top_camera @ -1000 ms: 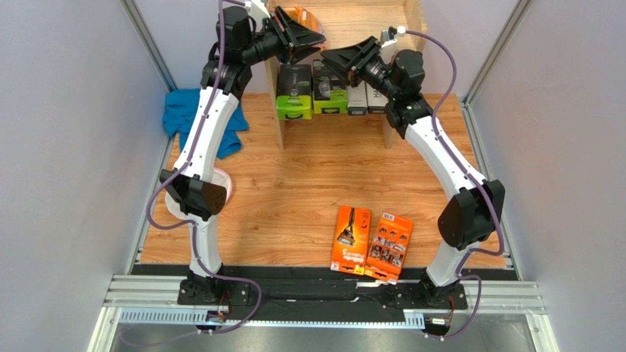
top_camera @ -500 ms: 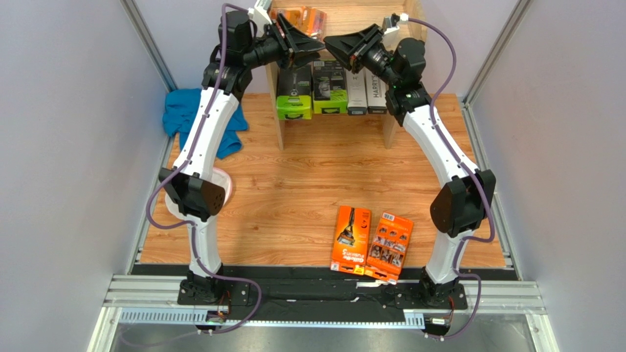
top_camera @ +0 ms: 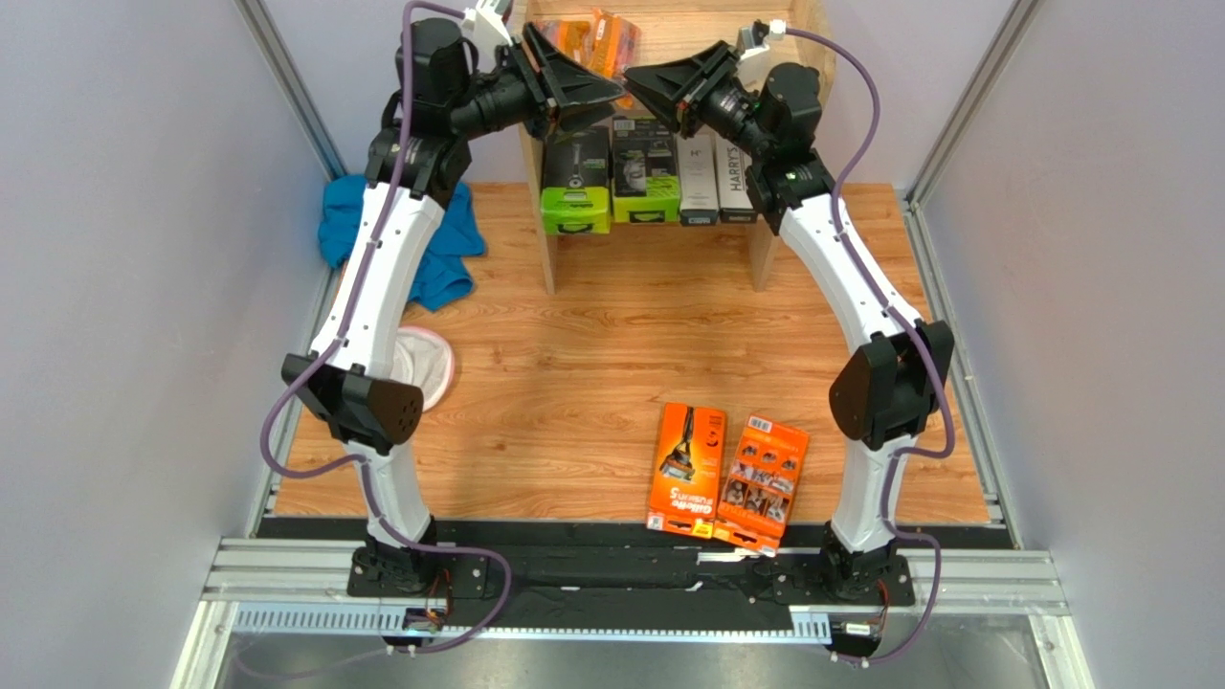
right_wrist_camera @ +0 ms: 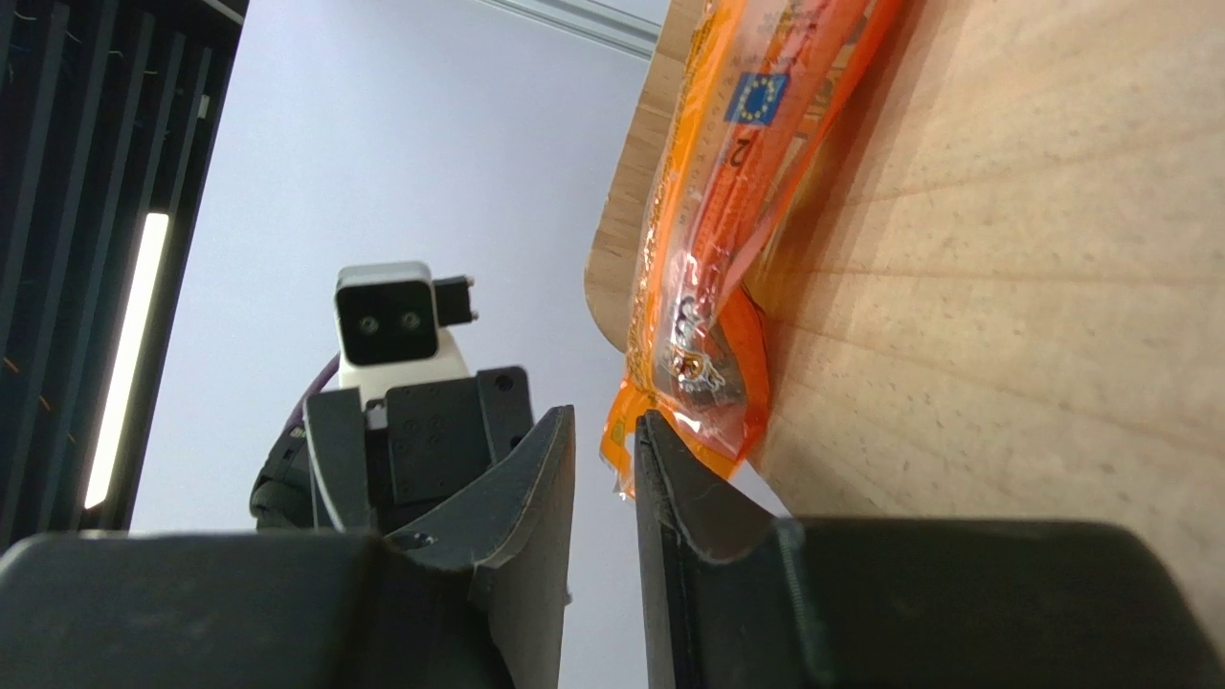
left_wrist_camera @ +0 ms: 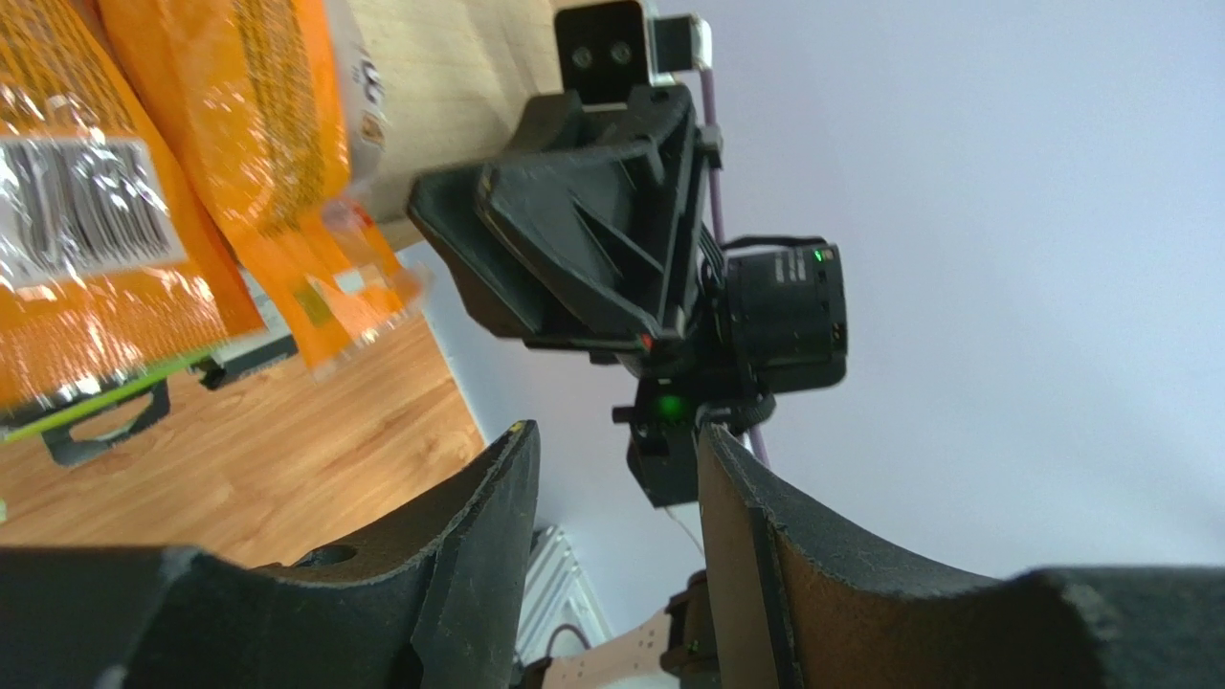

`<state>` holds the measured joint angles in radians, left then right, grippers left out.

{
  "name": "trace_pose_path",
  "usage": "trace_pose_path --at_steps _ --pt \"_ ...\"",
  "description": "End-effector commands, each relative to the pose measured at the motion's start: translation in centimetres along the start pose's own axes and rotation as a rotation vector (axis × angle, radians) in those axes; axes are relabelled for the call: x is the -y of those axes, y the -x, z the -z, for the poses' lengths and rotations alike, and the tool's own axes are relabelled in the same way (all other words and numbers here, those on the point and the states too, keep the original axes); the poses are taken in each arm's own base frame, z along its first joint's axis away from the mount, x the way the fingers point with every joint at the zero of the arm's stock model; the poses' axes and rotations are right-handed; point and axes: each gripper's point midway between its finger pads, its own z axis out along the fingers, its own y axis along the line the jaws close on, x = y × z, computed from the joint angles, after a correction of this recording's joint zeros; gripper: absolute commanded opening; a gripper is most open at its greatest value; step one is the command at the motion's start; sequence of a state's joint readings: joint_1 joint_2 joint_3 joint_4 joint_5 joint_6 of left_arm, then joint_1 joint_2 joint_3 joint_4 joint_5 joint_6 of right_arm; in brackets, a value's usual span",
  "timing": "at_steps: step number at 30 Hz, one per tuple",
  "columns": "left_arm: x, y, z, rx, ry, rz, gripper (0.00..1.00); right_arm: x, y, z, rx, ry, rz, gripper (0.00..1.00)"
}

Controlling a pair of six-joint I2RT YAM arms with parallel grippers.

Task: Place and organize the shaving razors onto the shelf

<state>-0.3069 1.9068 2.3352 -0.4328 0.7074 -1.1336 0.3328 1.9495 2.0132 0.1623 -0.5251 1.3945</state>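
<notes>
Top view: both arms reach to the upper tier of the shelf [top_camera: 712, 25], where the orange blister packs [top_camera: 601, 32] lie side by side, slightly askew. The left hand [top_camera: 601, 95] and right hand [top_camera: 647, 81] sit close together just in front of them. Two flat orange boxes [top_camera: 687, 467] lie on the counter [top_camera: 575, 373], long axes running near to far. Left wrist view: the left hand [left_wrist_camera: 616, 438] is released and empty, with the packs [left_wrist_camera: 216, 144] beyond its fingers. Right wrist view: the right hand [right_wrist_camera: 601, 419] has its fingers nearly together and a pack's [right_wrist_camera: 705, 287] corner at their tips; whether it is grasped cannot be told. That pack's long axis runs away along the board. Judged step: squaring the packs. One hand should nudge gently while the other stays well apart.
</notes>
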Motion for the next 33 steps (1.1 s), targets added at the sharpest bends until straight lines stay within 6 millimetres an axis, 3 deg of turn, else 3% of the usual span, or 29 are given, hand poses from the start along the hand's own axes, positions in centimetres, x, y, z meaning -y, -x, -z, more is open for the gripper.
trace_pose_path --at_steps 1,4,5,7,8,9,10,11,13,14,15,16,17,18,19,20,21,22,23,24,25,26,28,29,33 --pt "3.2 -1.4 3.1 -0.025 -0.02 -0.065 0.54 -1.4 0.5 -0.5 -0.001 0.019 0.038 0.25" --pt "2.9 -2.8 4.3 -0.049 0.003 -0.076 0.54 -2.0 0.6 -0.9 -0.011 0.033 0.052 0.26" --pt "4.2 -3.4 5.7 -0.042 -0.004 -0.104 0.54 -2.6 0.6 -0.9 -0.016 0.04 0.059 0.26" --pt "3.2 -4.3 6.9 -0.039 0.046 -0.165 0.54 -3.0 0.3 -0.5 -0.027 0.029 0.085 0.27" --pt "3.9 -5.2 8.8 -0.033 0.078 -0.19 0.55 -3.3 0.1 -0.2 -0.03 0.023 0.099 0.28" --pt "2.9 -5.8 9.5 -0.037 0.118 -0.245 0.55 -4.3 -0.1 0.7 -0.026 0.021 0.151 0.29" --pt "2.3 -6.0 10.3 -0.022 0.159 -0.267 0.58 -3.9 -0.5 1.2 -0.033 -0.014 0.154 0.3" --pt "2.9 -7.0 12.3 -0.017 0.184 -0.292 0.6 -3.9 -0.8 1.8 -0.037 -0.024 0.177 0.32" --pt "0.2 -8.1 13.6 -0.02 0.279 -0.335 0.64 -3.7 -1.7 4.0 -0.042 -0.075 0.231 0.38" --pt "0.4 -9.0 15.3 -0.012 0.297 -0.357 0.66 -5.7 -2.3 5.7 -0.033 -0.063 0.269 0.41" --pt "-1.8 -10.0 15.6 -0.041 0.344 -0.36 0.68 -3.6 -2.9 6.6 -0.041 -0.119 0.264 0.45" --pt "-1.9 -10.5 16.9 -0.023 0.369 -0.376 0.71 -2.7 -3.3 7.6 -0.048 -0.159 0.3 0.47" --pt "-4.1 -11.8 17.1 -0.057 0.404 -0.353 0.72 -4.7 -4.0 9.5 -0.033 -0.144 0.335 0.5" --pt "-4.9 -12.3 17.5 -0.066 0.42 -0.361 0.72 -4.1 -4.3 10.5 -0.025 -0.17 0.348 0.55" --pt "-5.0 -13.1 18.2 -0.069 0.42 -0.364 0.73 -1.4 -5.2 11.6 -0.041 -0.234 0.342 0.57" --pt "-7.0 -14.3 18.2 -0.102 0.444 -0.341 0.74 -2.5 -5.7 13.6 -0.021 -0.226 0.36 0.61" --pt "-7.8 -14.9 18.5 -0.113 0.454 -0.334 0.75 -2.1 -6.2 14.4 -0.017 -0.237 0.36 0.67" --pt "-7.9 -15.3 18.8 -0.107 0.444 -0.343 0.77 0.8 -7.2 15.7 -0.036 -0.297 0.332 0.69" --pt "-9.7 -16.5 19.0 -0.136 0.469 -0.314 0.77 -0.3 -7.7 17.2 -0.024 -0.283 0.357 0.71" --pt "-10.4 -17.1 19.2 -0.147 0.477 -0.302 0.78 0.1 -8.2 18.1 -0.021 -0.298 0.355 0.75" --pt "-10.5 -17.5 19.4 -0.143 0.464 -0.307 0.79 2.8 -9.2 19.3 -0.043 -0.354 0.326 0.77" --pt "-12.2 -18.7 19.6 -0.169 0.486 -0.272 0.79 2.0 -9.8 20.7 -0.034 -0.343 0.343 0.79" --pt "-12.8 -19.7 19.8 -0.176 0.47 -0.264 0.8 3.9 -10.8 22.8 -0.03 -0.406 0.329 0.84" --pt "-14.2 -20.8 19.9 -0.202 0.486 -0.233 0.8 5.0 -11.6 24.5 -0.029 -0.431 0.333 0.86" --pt "-16.3 -23.1 19.8 -0.252 0.488 -0.205 0.8 8.9 -13.6 28.5 -0.023 -0.544 0.299 0.88"
